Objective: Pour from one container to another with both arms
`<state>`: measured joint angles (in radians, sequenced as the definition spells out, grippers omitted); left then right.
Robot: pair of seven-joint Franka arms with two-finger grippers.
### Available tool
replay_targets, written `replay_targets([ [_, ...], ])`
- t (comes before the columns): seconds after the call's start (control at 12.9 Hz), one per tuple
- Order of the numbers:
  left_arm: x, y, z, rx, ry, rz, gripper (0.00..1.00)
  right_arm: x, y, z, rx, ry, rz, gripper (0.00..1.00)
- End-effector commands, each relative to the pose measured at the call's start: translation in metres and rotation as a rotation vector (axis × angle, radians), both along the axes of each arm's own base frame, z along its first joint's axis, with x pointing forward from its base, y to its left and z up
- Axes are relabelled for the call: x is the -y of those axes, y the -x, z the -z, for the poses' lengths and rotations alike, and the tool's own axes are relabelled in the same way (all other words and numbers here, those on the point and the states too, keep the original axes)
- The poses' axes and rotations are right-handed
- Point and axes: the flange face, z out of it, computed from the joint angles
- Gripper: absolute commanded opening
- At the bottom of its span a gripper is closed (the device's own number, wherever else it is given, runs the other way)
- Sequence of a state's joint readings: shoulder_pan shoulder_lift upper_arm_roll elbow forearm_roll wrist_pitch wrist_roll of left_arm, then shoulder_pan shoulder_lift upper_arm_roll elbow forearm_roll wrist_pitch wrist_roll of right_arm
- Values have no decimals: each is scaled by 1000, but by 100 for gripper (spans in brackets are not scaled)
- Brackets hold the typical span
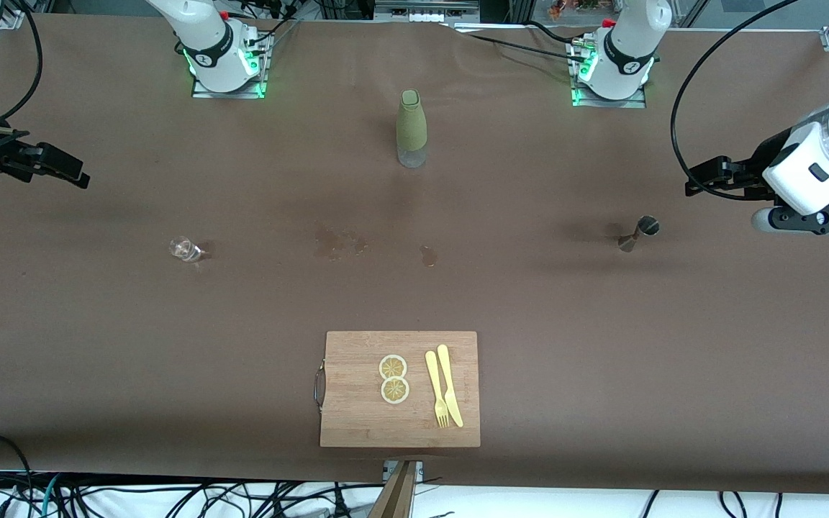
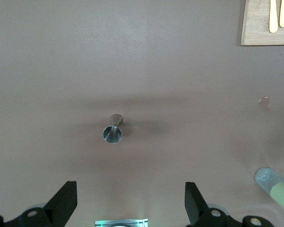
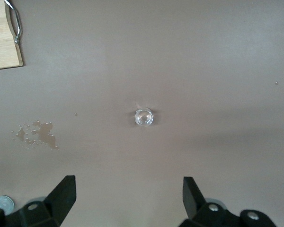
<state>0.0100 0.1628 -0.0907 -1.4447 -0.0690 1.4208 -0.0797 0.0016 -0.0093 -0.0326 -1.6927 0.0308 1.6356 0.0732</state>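
Observation:
A small metal jigger point(image 1: 637, 234) point(image 2: 113, 131) stands upright on the brown table toward the left arm's end. A small clear glass point(image 1: 184, 249) point(image 3: 144, 117) sits toward the right arm's end. A tall bottle in a green sleeve point(image 1: 411, 129) point(image 2: 277, 187) stands mid-table near the arms' bases. My left gripper point(image 1: 696, 184) point(image 2: 130, 187) hangs open in the air at its end of the table, with the jigger ahead of its fingers and apart from them. My right gripper point(image 1: 75, 175) point(image 3: 128, 180) is likewise open and holds nothing, with the glass ahead of it.
A wooden cutting board point(image 1: 357, 403) with a metal handle lies nearer the front camera, carrying two lemon slices point(image 1: 393, 378), a yellow fork point(image 1: 436, 388) and a knife point(image 1: 450, 385). Small wet stains point(image 1: 339, 241) point(image 3: 38, 135) mark the table's middle. Cables run along the table edges.

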Motion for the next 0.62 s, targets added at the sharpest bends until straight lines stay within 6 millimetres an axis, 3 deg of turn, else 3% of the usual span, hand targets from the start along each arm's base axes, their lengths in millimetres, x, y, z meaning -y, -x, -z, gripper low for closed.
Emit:
replay_targets([
  [0.0,-2,7,-3,9,-42,0,100,-15,0,-12,6,16,-26,100],
  [0.54,-3,5,-5,13,-50,-19,100,-14,0,-12,1,14,-25,100],
])
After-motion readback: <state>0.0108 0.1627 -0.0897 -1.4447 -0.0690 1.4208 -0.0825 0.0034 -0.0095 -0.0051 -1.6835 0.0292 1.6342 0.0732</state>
